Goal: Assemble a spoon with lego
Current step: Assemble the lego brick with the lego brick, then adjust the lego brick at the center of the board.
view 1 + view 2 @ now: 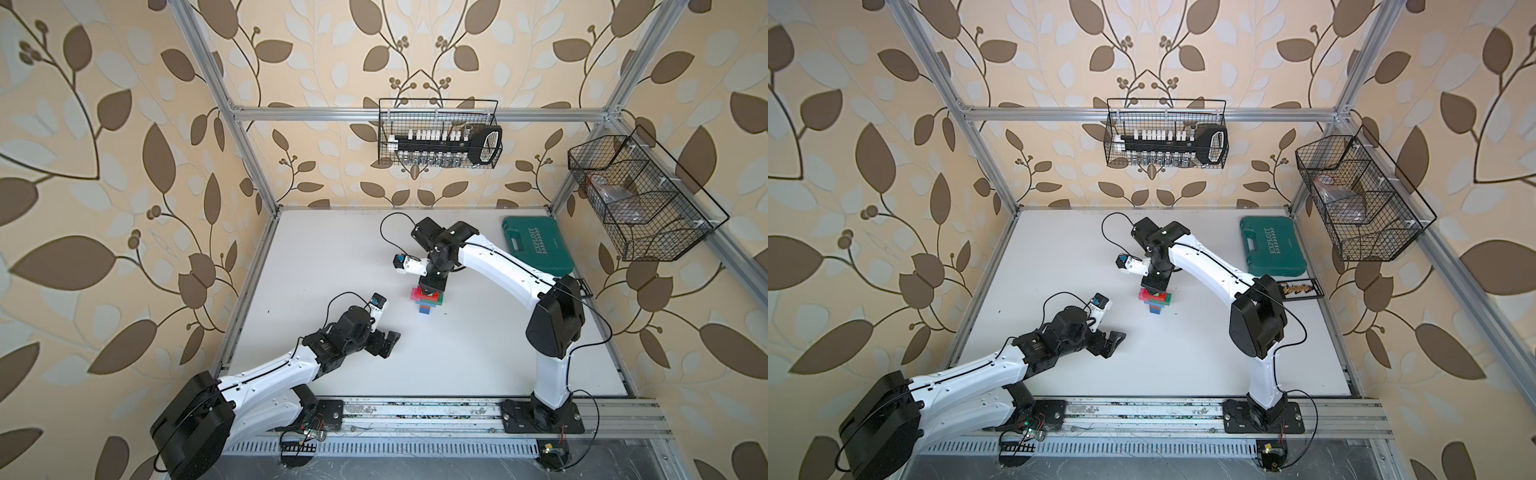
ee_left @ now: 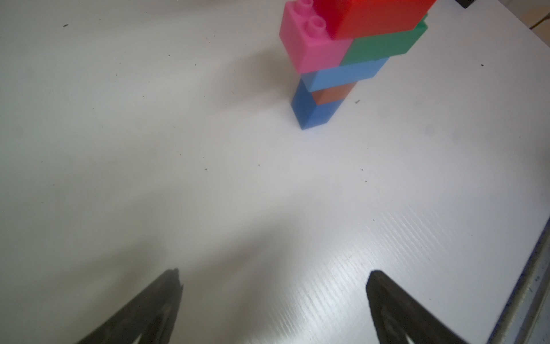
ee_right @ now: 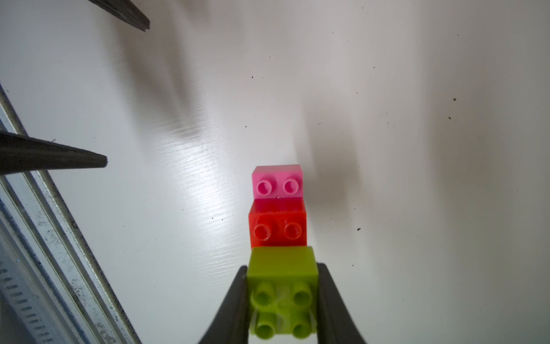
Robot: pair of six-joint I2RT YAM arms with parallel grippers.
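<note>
Seemingly light, stiff, top-heavy, the multicolour plastic brick spoon [image 1: 428, 302] stands centrally on the white table [image 1: 316, 257]; right gripper [image 3: 282, 266] clenches its square lime top brick [image 3: 282, 297] by flat sides; left gripper [image 2: 275, 274] gapes empty.

White table [image 1: 415, 353] with spoon [image 1: 424, 306], teal case [image 1: 536, 245]

Robot lab cell; aluminium frame [image 1: 316, 112].
</note>
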